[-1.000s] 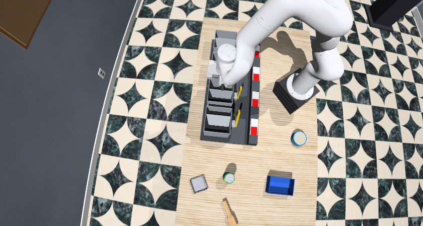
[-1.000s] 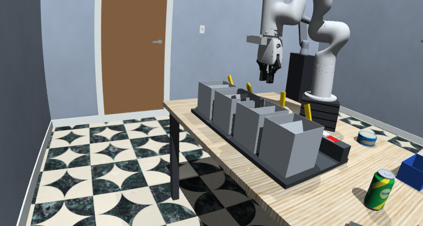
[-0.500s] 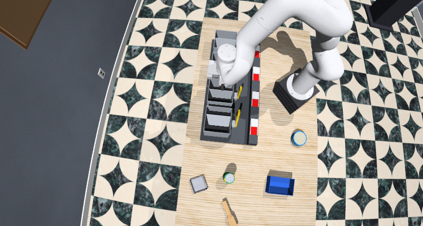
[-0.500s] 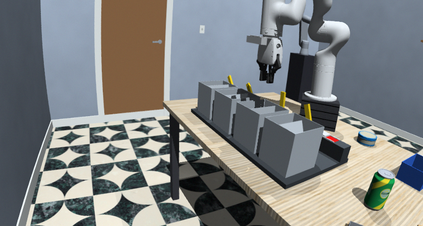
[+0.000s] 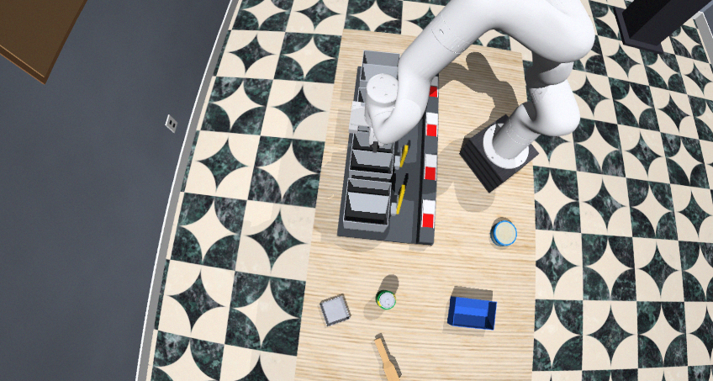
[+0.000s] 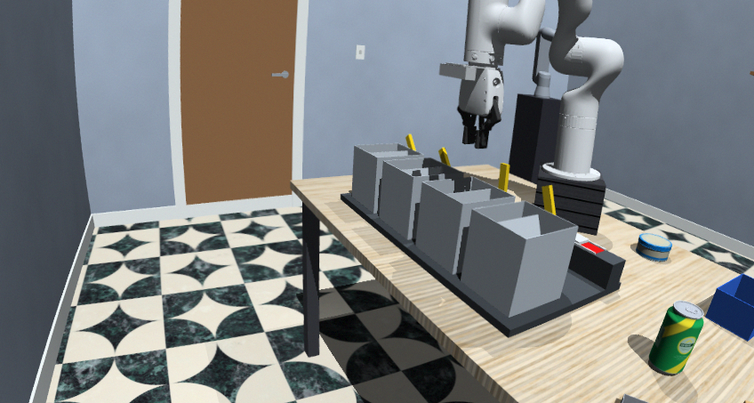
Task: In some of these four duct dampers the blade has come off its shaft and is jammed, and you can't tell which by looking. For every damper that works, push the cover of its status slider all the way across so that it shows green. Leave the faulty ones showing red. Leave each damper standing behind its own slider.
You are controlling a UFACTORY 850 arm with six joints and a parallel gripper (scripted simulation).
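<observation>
Four grey open-topped dampers stand in a row on a dark tray [image 5: 385,177]; the nearest damper [image 6: 516,256] is at the row's front end, the farthest [image 6: 376,174] at the back. Each has a yellow lever beside it, such as one [image 6: 504,176] by the third damper. Four sliders run along the tray's right edge, each half white and half red, for example the nearest [image 5: 428,214] and the farthest [image 5: 433,91]. My gripper [image 6: 477,137] hangs well above the middle dampers, pointing down, partly open and empty. In the overhead view my wrist [image 5: 382,89] hides it.
A green can [image 5: 385,299], a blue bin [image 5: 472,312], a round blue tin [image 5: 503,232], a grey square block [image 5: 335,309] and a wooden piece [image 5: 387,360] lie on the table's near half. My base [image 5: 499,152] stands to the right of the sliders.
</observation>
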